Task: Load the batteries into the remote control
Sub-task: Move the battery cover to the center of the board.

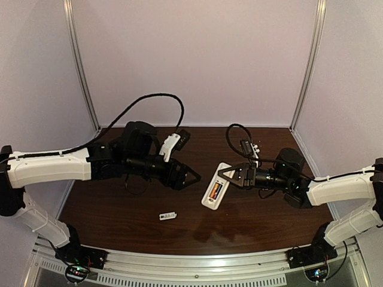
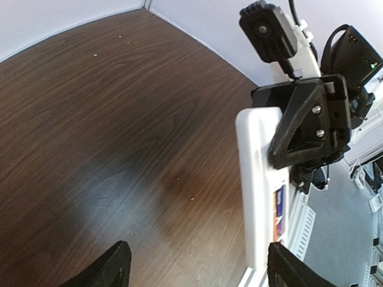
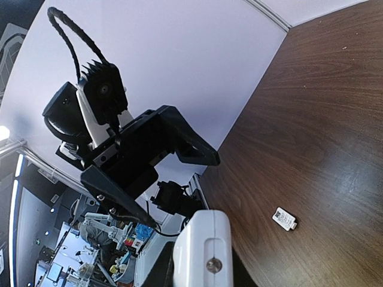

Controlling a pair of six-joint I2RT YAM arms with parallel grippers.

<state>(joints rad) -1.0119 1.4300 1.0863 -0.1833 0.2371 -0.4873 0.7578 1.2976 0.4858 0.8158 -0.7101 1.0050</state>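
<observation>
Top view: dark wood table (image 1: 119, 203), pale walls on three sides, metal posts (image 1: 81, 66) at the back corners, a rail (image 1: 191, 263) along the near edge. Lots of bare wood at back-centre and front-left.

The left gripper (image 1: 192, 175) is mid-table with its jaws spread in a V and nothing in them. Its tips point at the remote control (image 1: 209, 202), just beside it but not touching. The right gripper (image 1: 229, 175) comes in opposite, clamped on the remote's far end. The recess faces up and the batteries (image 1: 215, 191) show as an orange patch in it. A small white cover piece (image 1: 168, 216) lies alone toward the near edge, apart from both arms.

Left wrist: wood fills the frame, with the wall line top-left. The cam's own fingers (image 2: 114, 269) sit at the bottom corners, wide apart with open table between them. The remote stands edge-on at right with the black right-arm finger across it. An orange and purple strip shows in the recess; can't tell how deep it's seated.

Right wrist: wall on the left, table on the right. The remote's end fills bottom-centre, with the left arm's spread jaws facing it. The cover piece is down on the wood at right, with room all round.
</observation>
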